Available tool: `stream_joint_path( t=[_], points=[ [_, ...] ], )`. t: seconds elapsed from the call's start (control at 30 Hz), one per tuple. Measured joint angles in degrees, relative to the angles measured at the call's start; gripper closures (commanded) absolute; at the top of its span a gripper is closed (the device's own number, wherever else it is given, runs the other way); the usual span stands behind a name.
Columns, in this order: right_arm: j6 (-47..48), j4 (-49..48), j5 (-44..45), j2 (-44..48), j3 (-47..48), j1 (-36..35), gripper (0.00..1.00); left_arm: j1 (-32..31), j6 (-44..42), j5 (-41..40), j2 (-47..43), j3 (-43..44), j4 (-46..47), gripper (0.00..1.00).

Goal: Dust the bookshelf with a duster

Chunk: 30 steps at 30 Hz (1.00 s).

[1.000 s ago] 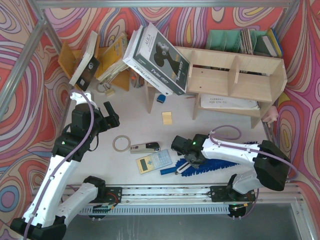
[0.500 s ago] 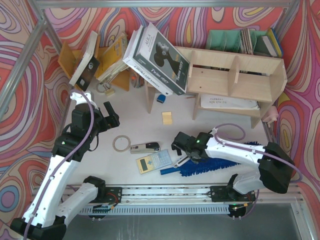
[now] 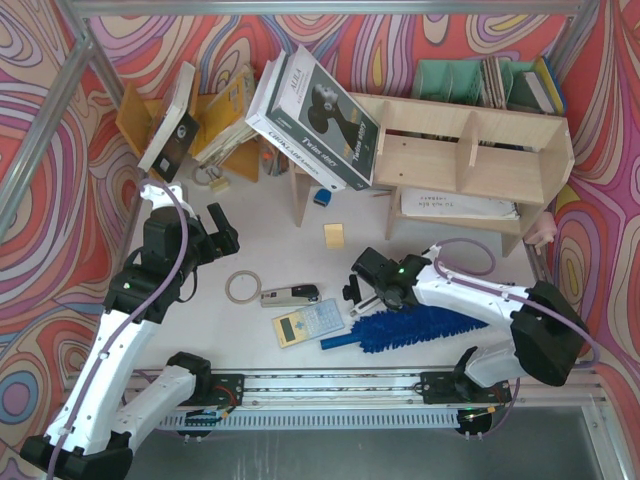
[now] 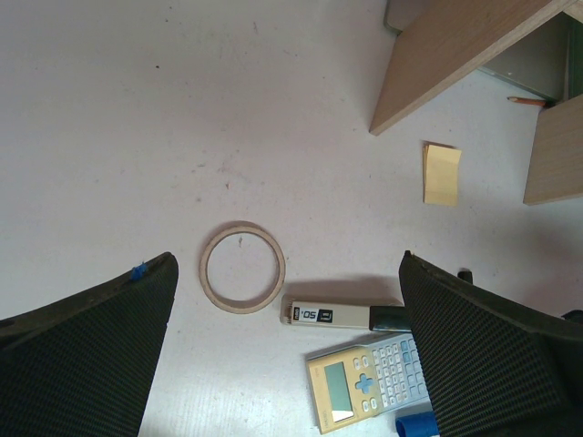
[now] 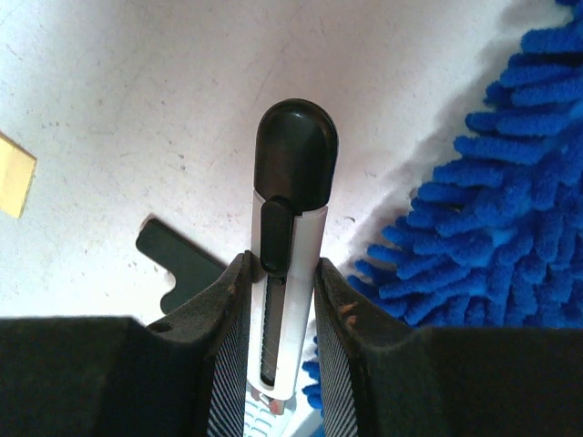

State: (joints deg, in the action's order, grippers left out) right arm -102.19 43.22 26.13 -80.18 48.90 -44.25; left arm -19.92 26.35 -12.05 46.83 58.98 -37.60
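Clamping a utility knife [image 5: 293,155] in the right pincer [image 5: 281,264], with the left pincer [image 4: 287,259] agape, beside the ungrasped duster [image 3: 410,328] at the near edge of the tabletop [image 3: 260,220]; likely calls for dropping it, then grasping the handle [image 3: 335,342].

One duster [image 3: 415,327], one bookshelf [image 3: 500,170], one utility knife.

The duster [image 3: 415,327] is bright blue, the bookshelf [image 3: 430,160] pale plywood, the utility knife black and white, the file holders [image 3: 450,80] at the far right corner green; the backdrop [image 3: 60,120] swirls red, pink and purple
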Motion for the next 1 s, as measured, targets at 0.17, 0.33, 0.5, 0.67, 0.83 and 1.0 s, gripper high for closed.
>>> stream_joint_path(
  t=[0.17,0.33,0.5,0.67,0.83,1.0],
  points=[
    [2.4,-1.9,0.5,-1.4,0.0,2.4,0.88,0.0,0.0,0.0,0.2,0.0,0.0,0.01],
    [4.8,-4.2,0.9,-1.4,-0.4,5.7,0.87,0.0,0.0,0.0,0.6,0.0,0.0,0.02],
    [6.4,-6.2,0.9,-1.4,-2.0,7.7,0.85,0.0,0.0,0.0,0.6,0.0,0.0,0.02],
    [7.5,-7.6,0.9,-1.4,-3.1,9.4,0.71,0.0,0.0,0.0,0.7,0.0,0.0,0.02],
    [8.1,-8.3,0.9,-1.6,-3.3,10.1,0.46,0.0,0.0,0.0,0.8,0.0,0.0,0.01],
    [8.3,-8.6,0.9,-0.7,-4.0,10.1,0.25,0.0,0.0,0.0,0.8,0.0,0.0,0.02]
  ],
)
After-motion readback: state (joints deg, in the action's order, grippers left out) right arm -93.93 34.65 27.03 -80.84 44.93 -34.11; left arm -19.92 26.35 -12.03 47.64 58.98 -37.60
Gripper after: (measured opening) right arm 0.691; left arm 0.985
